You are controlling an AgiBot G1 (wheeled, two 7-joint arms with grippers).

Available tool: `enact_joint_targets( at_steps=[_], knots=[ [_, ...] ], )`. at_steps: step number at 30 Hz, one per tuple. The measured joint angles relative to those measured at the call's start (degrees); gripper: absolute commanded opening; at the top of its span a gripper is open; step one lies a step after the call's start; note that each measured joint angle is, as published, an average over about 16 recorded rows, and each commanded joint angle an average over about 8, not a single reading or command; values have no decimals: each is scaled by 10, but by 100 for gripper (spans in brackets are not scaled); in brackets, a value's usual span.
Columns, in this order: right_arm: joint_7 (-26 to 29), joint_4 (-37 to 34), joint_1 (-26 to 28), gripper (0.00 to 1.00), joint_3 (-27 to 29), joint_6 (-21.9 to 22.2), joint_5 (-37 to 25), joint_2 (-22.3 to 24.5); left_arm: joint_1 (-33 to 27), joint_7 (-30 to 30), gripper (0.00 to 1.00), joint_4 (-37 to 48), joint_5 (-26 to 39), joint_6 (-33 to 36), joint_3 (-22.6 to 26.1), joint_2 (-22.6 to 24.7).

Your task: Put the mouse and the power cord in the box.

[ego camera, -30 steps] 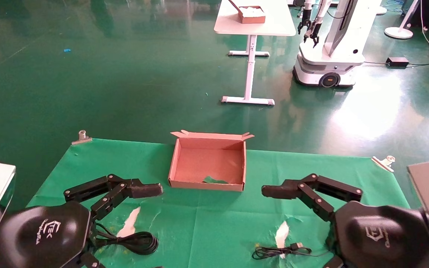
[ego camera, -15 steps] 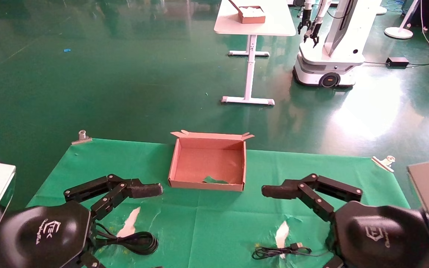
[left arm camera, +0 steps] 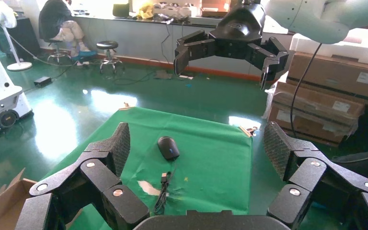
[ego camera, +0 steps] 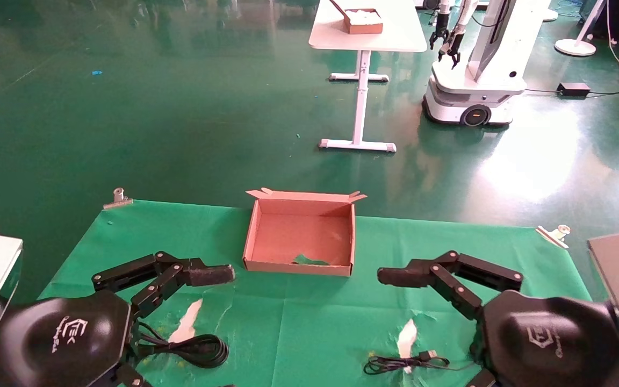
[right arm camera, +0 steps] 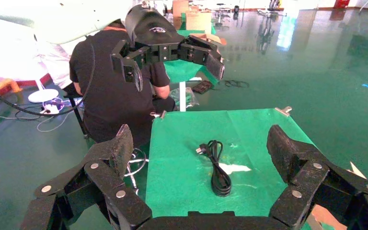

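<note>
Head view: no part of the task is done. The box (ego camera: 300,236) stands open at the far centre of the green cloth (ego camera: 315,322), with only a scrap of green showing at its near wall. The cord (ego camera: 191,349) lies coiled at the near left, partly hidden by the left gripper (ego camera: 202,275). The mouse (left arm camera: 167,147) is masked in this view by the right gripper (ego camera: 406,277); it is seen in the left wrist view lying on the cloth at the right side, its thin cable (ego camera: 403,364) trailing toward the centre. Both pickups and both placements are judged to remain.

Both grippers are held spread wide, with nothing between the fingers, above the near cloth on either side of the box. Open cloth is available between the grippers and the box. The cord lies well in from the near edge. Clips (ego camera: 119,198) mark the far corners.
</note>
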Motion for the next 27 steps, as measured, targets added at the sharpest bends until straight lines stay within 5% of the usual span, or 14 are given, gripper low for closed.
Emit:
enact_joint_targets(
  at_steps=[6,18,27],
  knots=[
    [5,1,-4,100,-12,10,-35,9,-21,-17,100,-2,72,5,32,-2],
    [47,18,24,100,-73,27,-190,14,-134,-80,100,-16,344,16,139,24],
    [66,20,42,100,-94,27,-238,5,-171,-106,100,-18,434,17,173,43]
  ],
)
